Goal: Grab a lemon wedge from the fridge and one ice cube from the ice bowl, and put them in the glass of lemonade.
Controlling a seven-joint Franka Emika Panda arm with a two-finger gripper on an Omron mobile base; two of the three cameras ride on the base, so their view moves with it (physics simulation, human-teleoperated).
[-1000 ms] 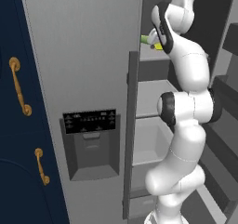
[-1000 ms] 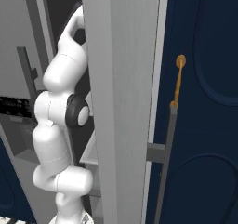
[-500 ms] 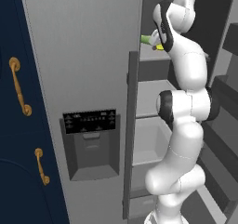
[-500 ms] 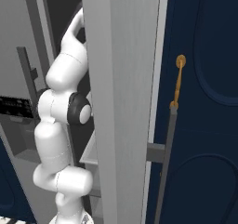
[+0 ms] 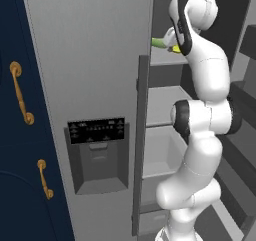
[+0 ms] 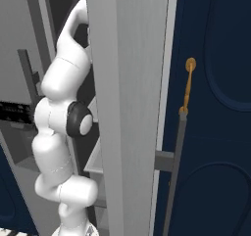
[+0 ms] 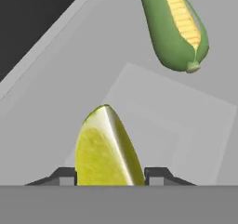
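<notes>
From lower centre of the left base view, the arm rises beside the fridge door and bends to the shelf at upper right. In the hand view, the gripper brackets the lemon wedge at bottom centre; whether its jaws press it cannot be told. A corn cob lies upper right.

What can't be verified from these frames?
- Finger contact on the lemon wedge: hand view, the fingers flank it, but the bottom edge cuts off the contact.
- Wedge in the left base view: mostly hidden behind the arm's wrist.
- Corn cob: hand view, top cut by the frame edge.
- Fridge interior: right base view, blocked by the open door.
</notes>
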